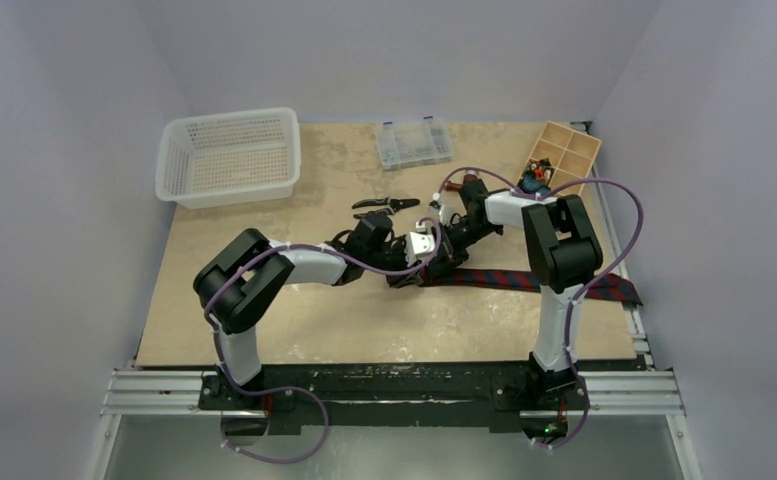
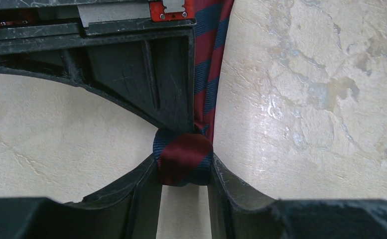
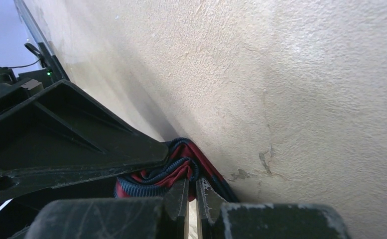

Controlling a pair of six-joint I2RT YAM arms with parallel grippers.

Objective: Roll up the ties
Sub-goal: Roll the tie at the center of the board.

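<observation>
My left jaws pinch the rolled end of the tie (image 2: pixel 184 159) from both sides. My right jaws are closed tight, tips right at the roll. Rest of tie lies flat across the tabletop (image 1: pixel 364 330), running to its right edge.

Left gripper (image 2: pixel 184 162) and right gripper (image 3: pixel 192 188) both crowd the rolled end of the tie (image 1: pixel 520 281); we get no way in there. Left arm (image 1: pixel 304 265) blocks left of the tie, pliers (image 1: pixel 385 205) lie behind it. Table (image 1: pixel 364 330) on the tie's near side is bare: we can pass there.
</observation>
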